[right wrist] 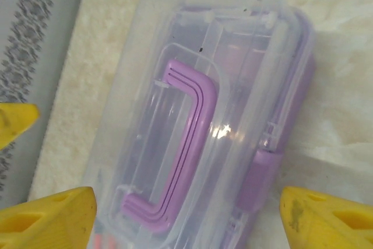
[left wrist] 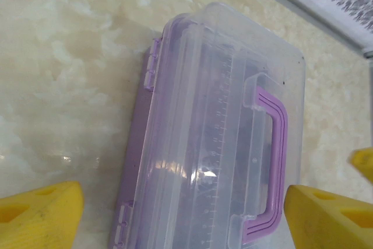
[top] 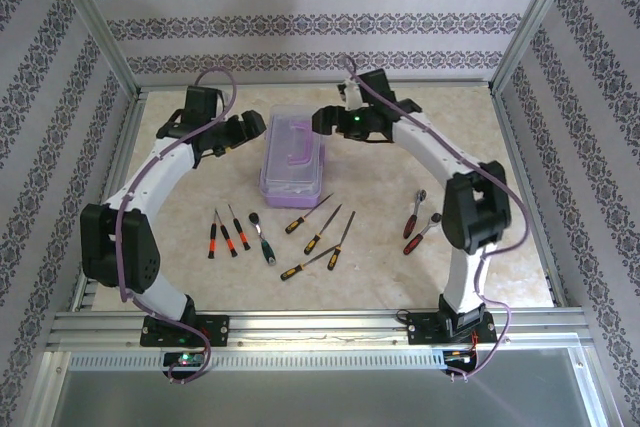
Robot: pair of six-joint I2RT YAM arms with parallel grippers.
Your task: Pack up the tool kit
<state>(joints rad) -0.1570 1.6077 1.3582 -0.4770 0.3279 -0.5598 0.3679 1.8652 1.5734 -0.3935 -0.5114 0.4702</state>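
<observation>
Tool kit (top: 291,159) between wide-spread left pincer (left wrist: 183,208) and right pincer (right wrist: 186,220)

Both arms are rising from their bases and bowing outward, then curling back in toward the middle. Left arm (top: 150,172) is folding at the elbow out on its own side, with the forearm running up and inward. Left gripper (top: 243,133) is pointing in and down, jaws standing wide apart. Right arm (top: 435,152) is mirroring that. Right gripper (top: 328,123) is aiming in and down, jaws also spread wide. The two grippers are facing each other, apart and not touching. Wrist cams: the left gripper's (left wrist: 180,220) yellow fingertips (left wrist: 35,214) are sitting at the lower frame corners, and the right gripper (right wrist: 186,220) is sitting the same way.
</observation>
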